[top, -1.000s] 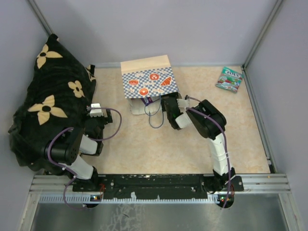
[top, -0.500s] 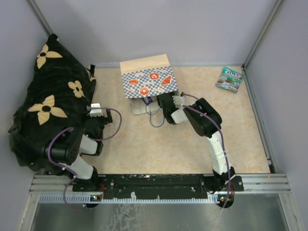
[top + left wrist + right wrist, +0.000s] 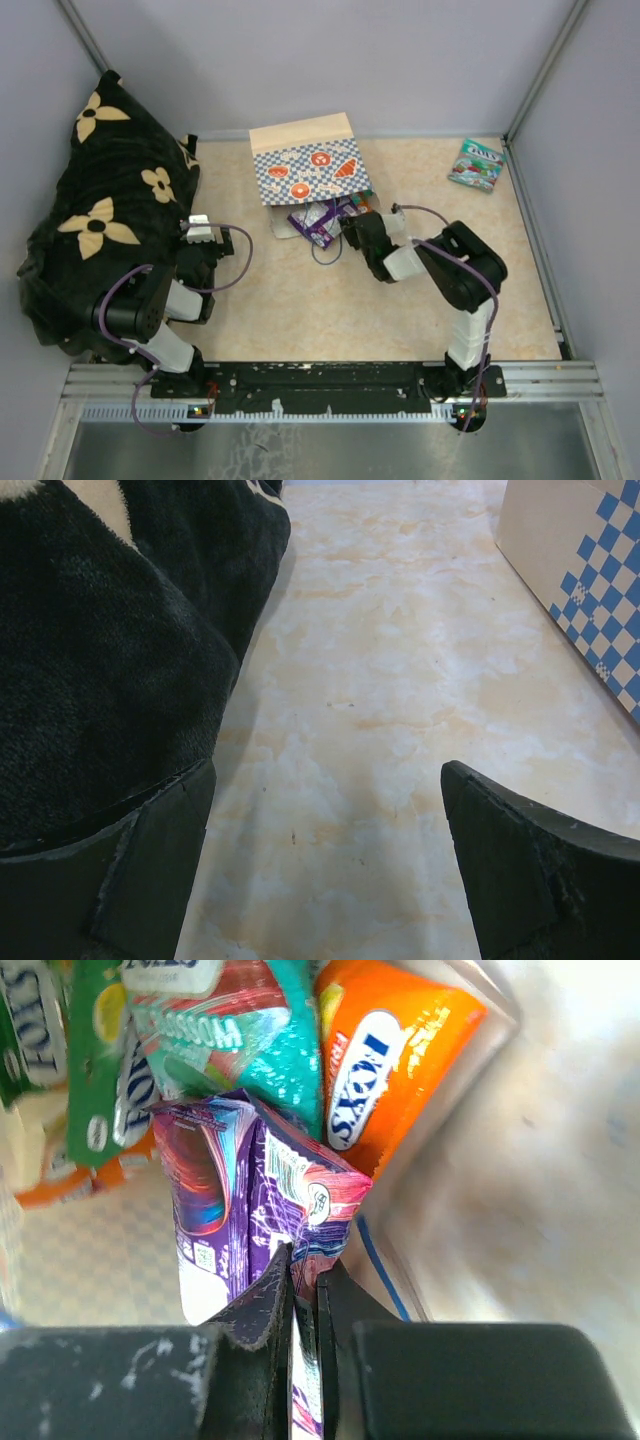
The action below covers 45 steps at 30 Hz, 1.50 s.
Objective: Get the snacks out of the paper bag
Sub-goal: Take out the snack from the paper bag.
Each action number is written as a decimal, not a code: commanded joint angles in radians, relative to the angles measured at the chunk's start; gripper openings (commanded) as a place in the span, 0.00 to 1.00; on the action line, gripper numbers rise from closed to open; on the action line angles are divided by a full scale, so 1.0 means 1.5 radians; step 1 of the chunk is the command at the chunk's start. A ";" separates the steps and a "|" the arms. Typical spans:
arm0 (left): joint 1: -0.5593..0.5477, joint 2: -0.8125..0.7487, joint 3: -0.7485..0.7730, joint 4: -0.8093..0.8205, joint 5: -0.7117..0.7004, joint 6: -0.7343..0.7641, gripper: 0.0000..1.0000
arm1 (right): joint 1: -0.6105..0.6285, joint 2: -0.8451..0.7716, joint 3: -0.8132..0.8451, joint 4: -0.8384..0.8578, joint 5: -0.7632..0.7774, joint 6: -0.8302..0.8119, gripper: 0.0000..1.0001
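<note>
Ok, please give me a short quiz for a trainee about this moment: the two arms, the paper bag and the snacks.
1. True or false: the right fingers are shut on a purple pouch at the mouth of the paper bag.
2. Fill in the missing word: the left fingers stand ____, with nothing between them.
3. Where does the lone pouch lie? A) on the table, near its far right corner; B) inside the paper bag; C) between the left fingers.
Key: 1 true; 2 open; 3 A.
</note>
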 commanded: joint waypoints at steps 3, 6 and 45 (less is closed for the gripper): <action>0.004 0.005 0.007 0.017 0.007 -0.008 1.00 | 0.009 -0.252 -0.148 -0.106 -0.110 -0.174 0.00; 0.004 0.004 0.007 0.017 0.007 -0.007 1.00 | 0.001 -0.354 -0.151 -0.242 -0.159 -0.297 0.00; 0.004 0.005 0.007 0.017 0.007 -0.007 1.00 | -0.071 -0.041 0.057 -0.238 -0.458 -0.515 0.61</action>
